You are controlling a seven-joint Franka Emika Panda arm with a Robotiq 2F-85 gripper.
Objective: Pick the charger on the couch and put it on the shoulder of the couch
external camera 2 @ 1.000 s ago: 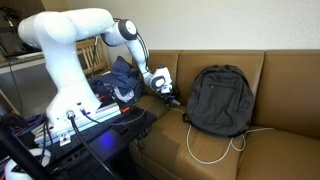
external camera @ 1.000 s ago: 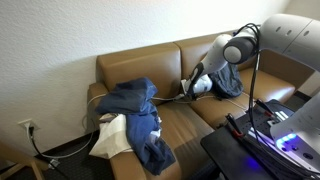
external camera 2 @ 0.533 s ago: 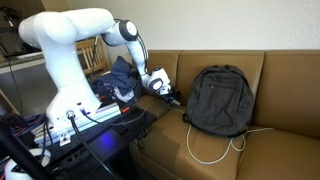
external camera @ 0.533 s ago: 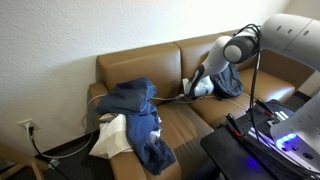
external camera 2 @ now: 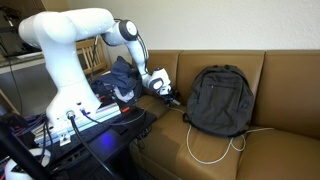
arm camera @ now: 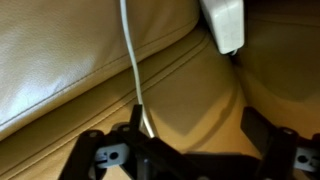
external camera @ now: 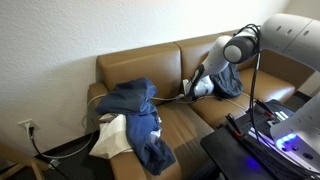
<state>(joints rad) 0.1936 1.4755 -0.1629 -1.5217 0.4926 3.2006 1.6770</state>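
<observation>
In the wrist view the white charger block (arm camera: 222,22) lies at the top of the frame, in the crease of the brown couch (arm camera: 70,60). Its white cable (arm camera: 131,70) runs down the leather toward my left finger. My gripper (arm camera: 198,138) is open and empty, its dark fingers on either side of bare seat leather just short of the block. In both exterior views the gripper (external camera: 190,89) (external camera 2: 166,93) hovers low over the seat cushion beside the backpack. A loop of white cable (external camera 2: 214,152) lies on the seat.
A dark grey backpack (external camera 2: 220,98) (external camera: 226,80) leans on the backrest beside my gripper. Blue clothes (external camera: 136,108) and a white cloth (external camera: 112,136) lie over the couch's armrest and the edge of the seat. A black stand with equipment (external camera 2: 95,125) stands in front of the couch.
</observation>
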